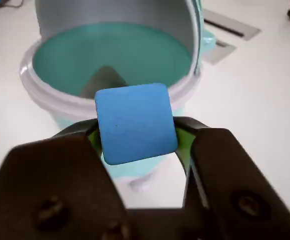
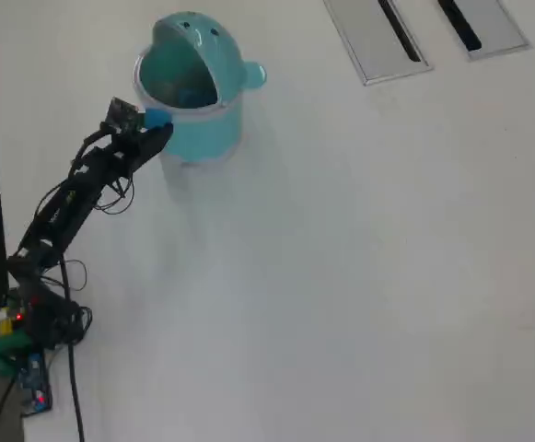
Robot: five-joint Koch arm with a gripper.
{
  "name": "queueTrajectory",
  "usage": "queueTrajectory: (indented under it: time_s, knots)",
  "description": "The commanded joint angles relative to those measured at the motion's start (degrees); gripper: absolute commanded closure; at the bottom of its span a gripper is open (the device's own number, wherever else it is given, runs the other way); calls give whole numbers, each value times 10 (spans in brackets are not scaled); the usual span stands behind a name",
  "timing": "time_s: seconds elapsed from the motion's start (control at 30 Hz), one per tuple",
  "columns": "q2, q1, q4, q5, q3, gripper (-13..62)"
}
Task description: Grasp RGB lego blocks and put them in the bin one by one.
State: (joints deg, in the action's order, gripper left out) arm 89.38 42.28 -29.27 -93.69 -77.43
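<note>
Gripper (image 1: 136,131) clamps the blue block (image 1: 135,122) at the bin (image 1: 60,102) rim, not yet released; no other blocks visible.

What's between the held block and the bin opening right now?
Nothing. In the wrist view the blue block, clamped in the gripper, sits just short of the bin rim, lid open. The overhead view shows no gap either.

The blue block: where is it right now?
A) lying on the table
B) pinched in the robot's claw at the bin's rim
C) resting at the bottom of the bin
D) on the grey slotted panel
B: in the wrist view the blue block sits clamped in the gripper, just short of the open bin.
</note>
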Motion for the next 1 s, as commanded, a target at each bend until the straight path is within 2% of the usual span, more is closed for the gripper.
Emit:
queueTrajectory:
  time_s: [0.0,0.93,0.97]
  knots:
    - [-3,5,4,-1,85,361]
    - [-258,52,92,-9,365,359]
    - [-273,53,109,-23,366,288]
